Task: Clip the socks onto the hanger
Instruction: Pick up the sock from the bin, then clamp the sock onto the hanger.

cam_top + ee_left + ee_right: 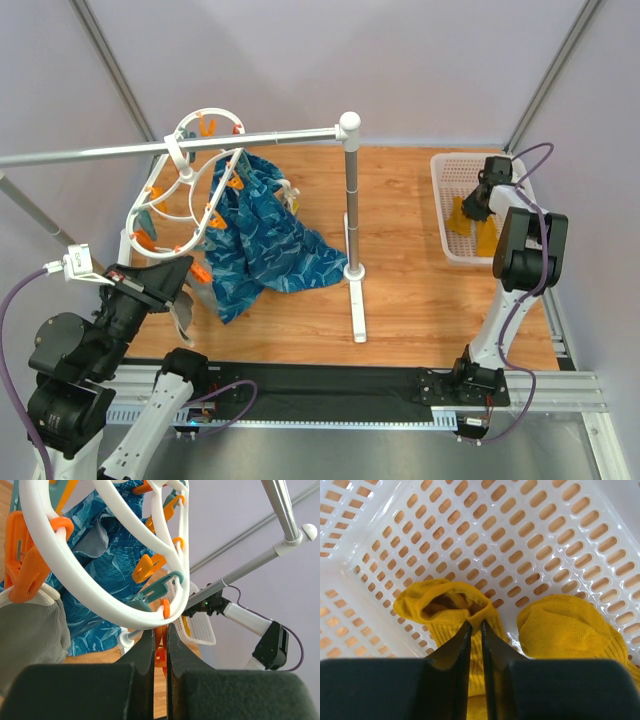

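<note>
- The right end effector (475,622) is down inside the white basket (445,165) at the far right of the counter (400,290); its fingers stand nearly together, with the cuff rim of the open-cuffed sock (447,605) pinched between their tips
- That sock's long axis runs from the cuff back under the fingers, roughly in line with the way the end effector points; the grip is therefore on the very end of it, and I judge the foot would hang below when lifted
- The other sock (565,625) lies just beside it on the basket floor, apart from the fingers
- The hanger (190,180) hangs from the grey rail (150,148) at the far left, well apart from the basket; the upright post (352,200) and the blue cloth (265,235) lie between
- The right arm is plainly the nearer to the socks, the left arm the nearer to the hanger; the coming move looks like a lift and a carry leftward across the counter
- The left end effector (160,630) is closed, just below the hanger's lower ring; an orange clip (160,655) shows in the slit between its fingers, but whether it is actually pinched I cannot tell
</note>
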You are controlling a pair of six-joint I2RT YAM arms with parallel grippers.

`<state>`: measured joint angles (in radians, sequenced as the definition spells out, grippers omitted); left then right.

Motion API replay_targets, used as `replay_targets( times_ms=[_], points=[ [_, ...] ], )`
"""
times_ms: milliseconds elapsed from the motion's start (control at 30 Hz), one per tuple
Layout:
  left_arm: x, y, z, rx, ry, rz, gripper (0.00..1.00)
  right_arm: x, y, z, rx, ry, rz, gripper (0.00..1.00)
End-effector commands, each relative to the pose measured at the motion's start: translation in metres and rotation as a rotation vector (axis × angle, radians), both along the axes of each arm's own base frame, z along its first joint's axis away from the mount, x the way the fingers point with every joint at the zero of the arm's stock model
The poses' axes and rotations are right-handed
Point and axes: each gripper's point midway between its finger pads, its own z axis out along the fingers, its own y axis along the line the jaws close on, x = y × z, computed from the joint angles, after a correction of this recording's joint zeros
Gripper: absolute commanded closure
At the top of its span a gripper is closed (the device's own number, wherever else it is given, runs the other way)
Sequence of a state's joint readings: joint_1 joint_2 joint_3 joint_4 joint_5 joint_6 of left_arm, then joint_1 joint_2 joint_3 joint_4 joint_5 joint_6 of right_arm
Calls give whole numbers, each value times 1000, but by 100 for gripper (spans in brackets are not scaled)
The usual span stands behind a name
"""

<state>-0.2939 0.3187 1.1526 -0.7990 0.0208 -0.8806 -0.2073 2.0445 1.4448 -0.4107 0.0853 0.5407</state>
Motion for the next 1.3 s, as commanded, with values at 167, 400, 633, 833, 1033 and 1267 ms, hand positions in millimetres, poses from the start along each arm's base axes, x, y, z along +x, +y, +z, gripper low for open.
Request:
replay_targets(
  times_ms=[167,400,633,833,1033,1267],
  points=[
    [0,-7,-18,19,73,-38,100,9,-3,57,-52,-82,28,100],
    [-2,-9,-23,-2,85,-49,100,-19,36,135,-143,-163,151,100],
    [-3,-11,-28,-3,100,-59,100,-110,98,210,-268,-236,300,100],
    [-6,-15,-26,-7,97,-87,100,-216,136,226,-292,-247,452,100],
    [-8,-19,-29,-16,109,-109,100,-302,225,211,-13,-270,849,100],
    [-9,-25,-32,-12,118,-145,100,-408,368,228,85,-338,1424,100]
  ],
)
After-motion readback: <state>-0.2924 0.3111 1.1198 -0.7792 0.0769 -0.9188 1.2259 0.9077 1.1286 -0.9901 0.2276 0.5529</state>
